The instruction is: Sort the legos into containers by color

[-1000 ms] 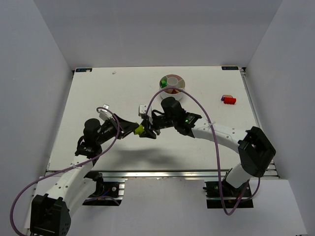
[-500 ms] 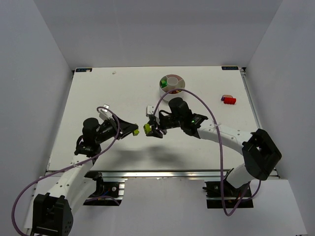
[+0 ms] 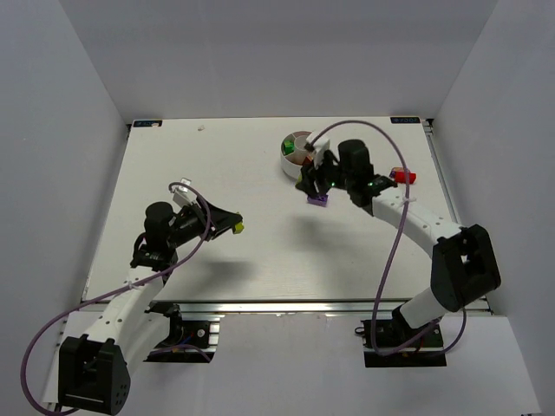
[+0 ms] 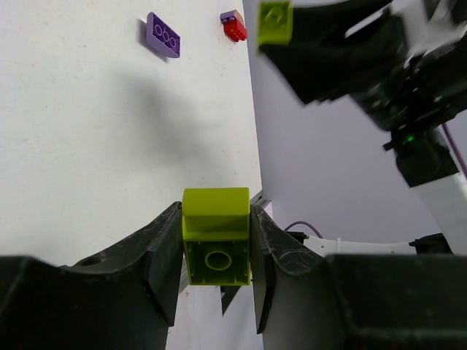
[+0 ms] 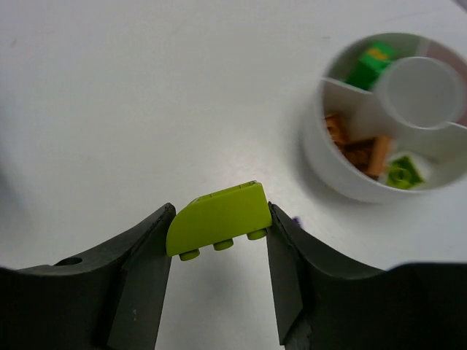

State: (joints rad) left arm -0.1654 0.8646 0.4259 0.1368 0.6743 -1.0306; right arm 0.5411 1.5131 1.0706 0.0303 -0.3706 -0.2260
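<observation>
My left gripper is shut on a yellow-green lego, held above the table left of centre. My right gripper is shut on a second yellow-green lego, just in front of the white dish. In the right wrist view the dish shows a green lego in one wedge, and orange legos and a yellow-green lego in another. A purple lego lies on the table below the right gripper. A red lego lies to the right.
White walls enclose the table on three sides. The right arm's purple cable arcs over the dish. The left wrist view shows the purple lego, the red lego and the right gripper's lego ahead.
The two grippers met on one yellow-green piece, then parted, each with a lego. The right gripper has since swung back right to the dish. The left gripper stayed where it was.
</observation>
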